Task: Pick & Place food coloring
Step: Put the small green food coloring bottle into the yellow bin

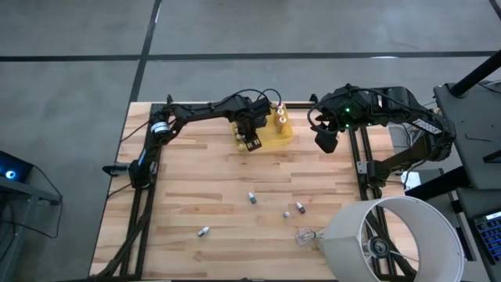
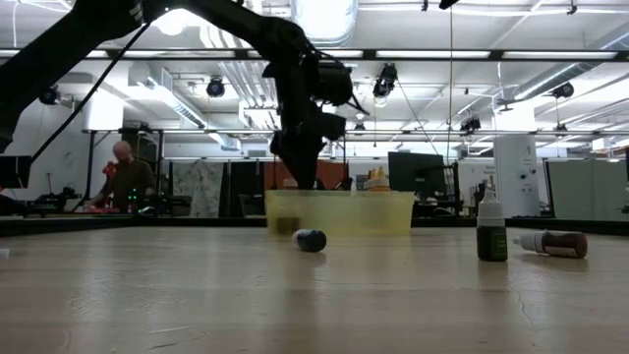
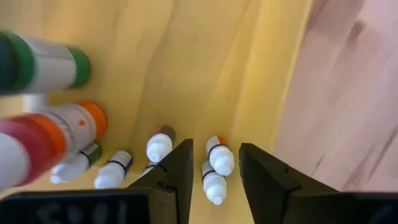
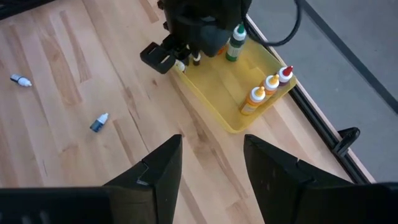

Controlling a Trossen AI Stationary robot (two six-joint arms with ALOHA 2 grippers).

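- Left gripper [image 1: 250,142] hangs over the near-left end of the yellow tray [image 1: 283,141], pointing down into it; jaws spread apart, nothing between them.
- Left wrist view: the two dark fingers [image 3: 180,171] straddle small white-tipped bottles [image 3: 220,157] lying flat on the tray floor; more of them lie in a loose row beside these [image 3: 159,145].
- Same view: bigger bottles with green [image 3: 46,62] and orange [image 3: 74,121] caps stand at the tray's edge, close to the camera and blurred.
- Right wrist view: upright bottles in the tray, a green-capped one [image 4: 236,42] by the left gripper, and orange- and red-capped ones [image 4: 267,87] clustered at the far corner.
- Right gripper [image 1: 326,141] waits just off the tray's right side, above the table; jaws apart, empty.
- Loose food coloring bottles on the wooden table [image 1: 196,188]: one near the centre [image 1: 252,197], a pair further right [image 1: 294,210], one toward the near-left [image 1: 203,231].
- Low view: one bottle on its side in front of the tray [image 2: 310,239], one upright with a dark body [image 2: 491,231], one lying beside it [image 2: 552,242].
- Clear glass light bulb [image 1: 304,235] near the front, next to a white lampshade-like cylinder [image 1: 391,239].
- Person [image 2: 123,177] seated in the room behind.
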